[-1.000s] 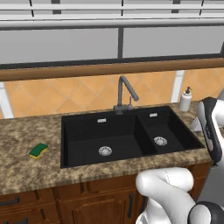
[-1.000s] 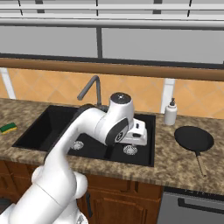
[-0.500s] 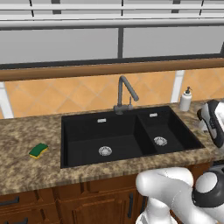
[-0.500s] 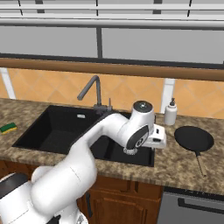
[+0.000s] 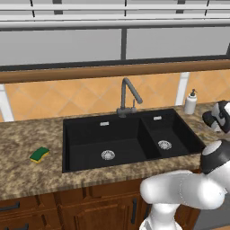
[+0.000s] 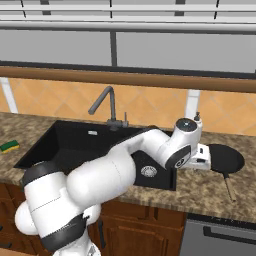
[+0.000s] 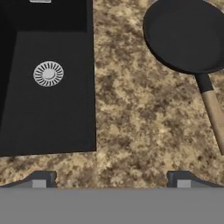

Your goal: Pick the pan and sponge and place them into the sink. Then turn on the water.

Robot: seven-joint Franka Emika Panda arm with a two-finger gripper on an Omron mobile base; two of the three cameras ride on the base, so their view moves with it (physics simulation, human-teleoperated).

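Pincer [image 7: 111,178] spread above the counter [image 7: 131,122], between sink [image 6: 75,145] and pan [image 6: 226,159].
The pan lies right of the sink, its handle pointing toward the near edge; sponge [image 5: 39,154] lies far left.

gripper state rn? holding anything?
Gripper: open, jaws wide, holding nothing; it hangs above bare counter between the sink and the pan.

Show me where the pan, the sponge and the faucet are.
pan [image 7: 183,35]: hand view, on its black cooking surface.
sponge [image 5: 39,154]: left base view, on its green top.
faucet [image 5: 127,86]: left base view, on the gooseneck's bend.
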